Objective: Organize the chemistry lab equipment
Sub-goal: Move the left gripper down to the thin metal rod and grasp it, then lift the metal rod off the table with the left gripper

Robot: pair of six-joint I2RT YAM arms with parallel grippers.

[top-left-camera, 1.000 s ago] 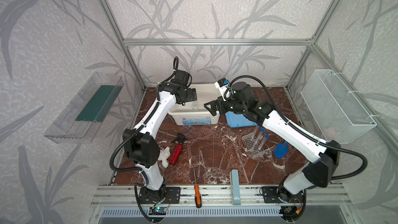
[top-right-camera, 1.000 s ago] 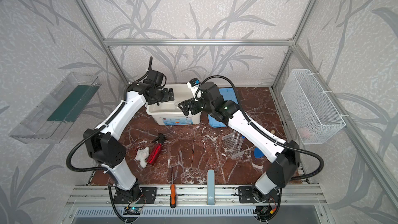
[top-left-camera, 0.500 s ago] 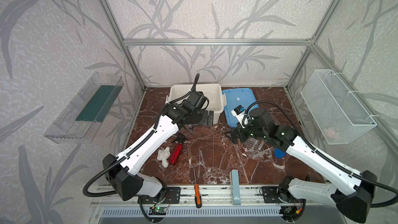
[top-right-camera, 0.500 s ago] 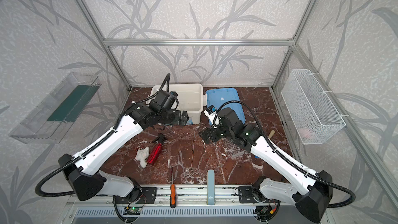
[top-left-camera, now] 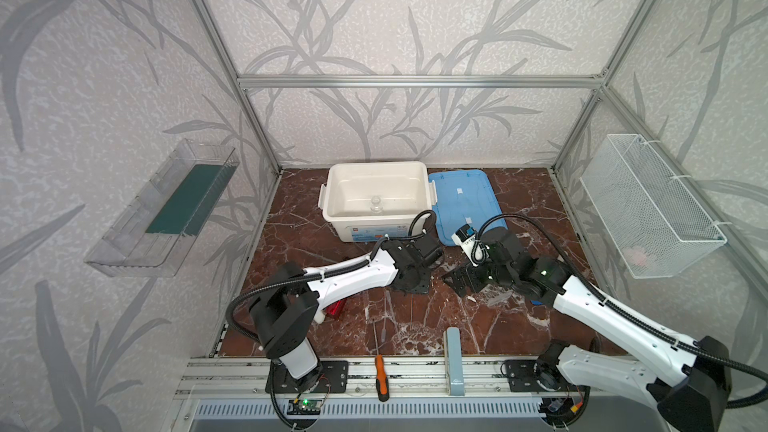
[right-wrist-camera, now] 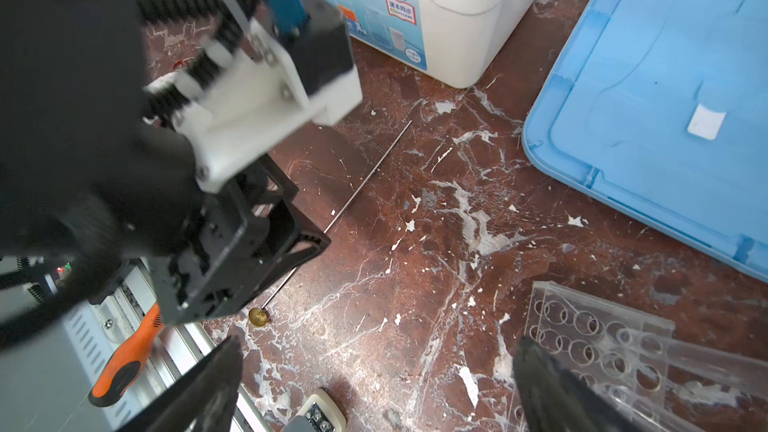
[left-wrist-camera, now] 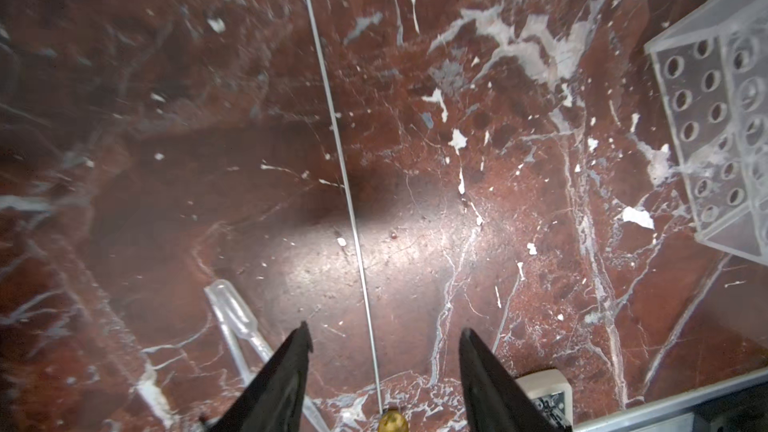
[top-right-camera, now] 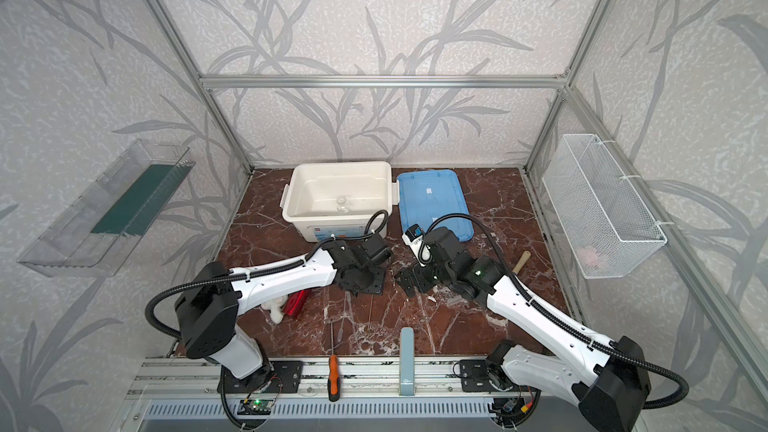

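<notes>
on the red-brown marble worktop (top-left-camera: 532,193), both arms had come down from over the white bin (top-left-camera: 365,232), where they were a second earlier, to the middle. the left gripper (left-wrist-camera: 385,330) had its fingers spread either side of a thin metal rod (left-wrist-camera: 340,147), not touching it. the right gripper (right-wrist-camera: 378,344) had its fingers spread wide over bare marble. the left wrist view showed the clear droppers (left-wrist-camera: 235,315) beside one finger. both wrist views showed the clear holed tube rack (right-wrist-camera: 602,334), just beside the right gripper. in both top views the bin, at the rear edge, held a small glass jar (top-left-camera: 376,204). a blue lid (top-left-camera: 465,197) lay beside it.
</notes>
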